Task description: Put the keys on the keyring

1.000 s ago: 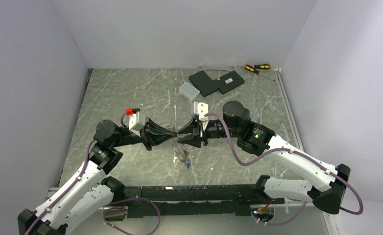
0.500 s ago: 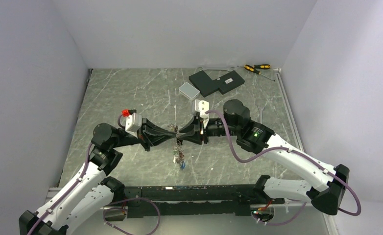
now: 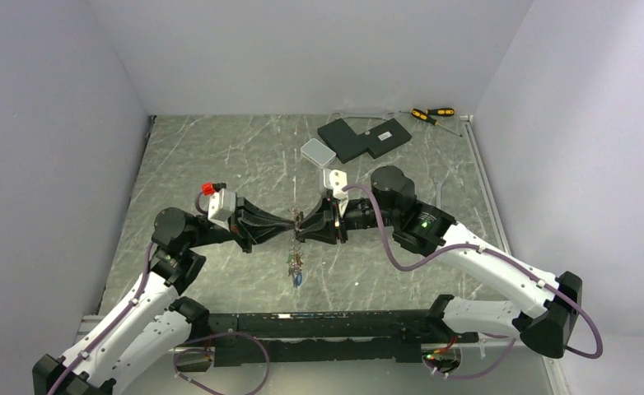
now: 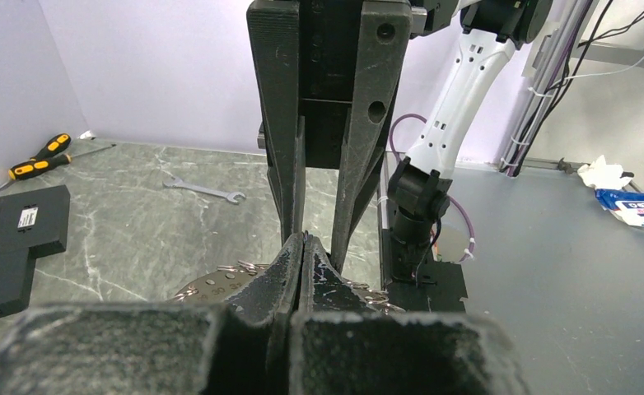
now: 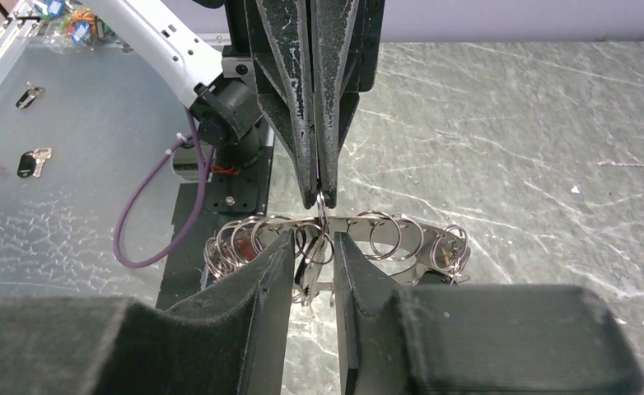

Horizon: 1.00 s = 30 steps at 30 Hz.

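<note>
The keyring point(image 5: 426, 226), a flat silver band strung with several small wire rings, hangs in the air between both grippers. My left gripper point(image 4: 302, 239) is shut, and its tips pinch one small wire ring on the keyring's rim point(image 4: 209, 284). My right gripper point(image 5: 312, 240) faces it tip to tip, its jaws a little apart and astride the rim. Small keys point(image 5: 310, 271) dangle in the gap, touching neither pad. In the top view the left gripper point(image 3: 290, 224) and right gripper point(image 3: 304, 224) meet at mid-table, and a bunch of keys point(image 3: 294, 267) hangs below them.
Two black flat boxes point(image 3: 364, 137) and a small white box point(image 3: 317, 151) lie at the back. Yellow-black screwdrivers point(image 3: 431, 113) rest in the far right corner. A silver wrench point(image 4: 203, 189) lies on the marble top. Loose keys point(image 5: 30, 160) lie beyond the table's edge.
Both grippers and the keyring have shifted a little to the left. The right jaws have narrowed around the rim. The hanging keys have swung left with the ring.
</note>
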### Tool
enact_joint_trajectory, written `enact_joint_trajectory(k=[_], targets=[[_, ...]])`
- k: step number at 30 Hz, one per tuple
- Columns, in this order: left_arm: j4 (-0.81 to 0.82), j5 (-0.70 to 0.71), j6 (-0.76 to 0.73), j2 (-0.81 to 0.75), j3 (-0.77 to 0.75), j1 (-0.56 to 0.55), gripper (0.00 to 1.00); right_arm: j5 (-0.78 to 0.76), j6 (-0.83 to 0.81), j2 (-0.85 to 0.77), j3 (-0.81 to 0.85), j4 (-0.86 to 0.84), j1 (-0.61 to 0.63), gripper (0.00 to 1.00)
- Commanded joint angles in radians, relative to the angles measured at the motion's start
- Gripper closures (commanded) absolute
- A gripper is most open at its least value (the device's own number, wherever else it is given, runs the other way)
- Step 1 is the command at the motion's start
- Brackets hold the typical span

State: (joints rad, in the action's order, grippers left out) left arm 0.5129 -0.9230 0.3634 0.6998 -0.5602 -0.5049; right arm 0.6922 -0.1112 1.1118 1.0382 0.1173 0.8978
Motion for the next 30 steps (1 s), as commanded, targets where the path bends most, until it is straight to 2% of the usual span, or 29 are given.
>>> enact_joint_trajectory(k=[1,11,15,19,26,27,30], targets=[[0.074,-0.002,0.017,-0.014,-0.010,0.007,1.00,0.038,0.014,-0.007,0.017,-0.082,-0.002,0.73],[0.067,-0.002,0.016,-0.016,-0.011,0.008,1.00,0.041,0.021,-0.005,0.020,-0.105,-0.002,0.76],[0.061,-0.002,0.013,-0.017,-0.012,0.008,1.00,0.056,0.021,0.002,0.026,-0.104,-0.003,0.85],[0.064,-0.001,0.015,-0.016,-0.010,0.008,1.00,0.070,0.019,0.011,0.029,-0.097,-0.002,1.00],[-0.018,0.008,-0.028,-0.017,-0.030,0.008,0.99,0.064,-0.001,0.014,0.048,-0.056,-0.002,1.00],[-0.058,0.010,-0.049,-0.020,-0.042,0.008,0.91,0.051,-0.015,0.020,0.064,-0.025,-0.002,1.00],[-0.197,0.021,-0.140,-0.029,-0.081,0.008,0.59,0.000,-0.084,0.067,0.165,0.162,-0.002,1.00]])
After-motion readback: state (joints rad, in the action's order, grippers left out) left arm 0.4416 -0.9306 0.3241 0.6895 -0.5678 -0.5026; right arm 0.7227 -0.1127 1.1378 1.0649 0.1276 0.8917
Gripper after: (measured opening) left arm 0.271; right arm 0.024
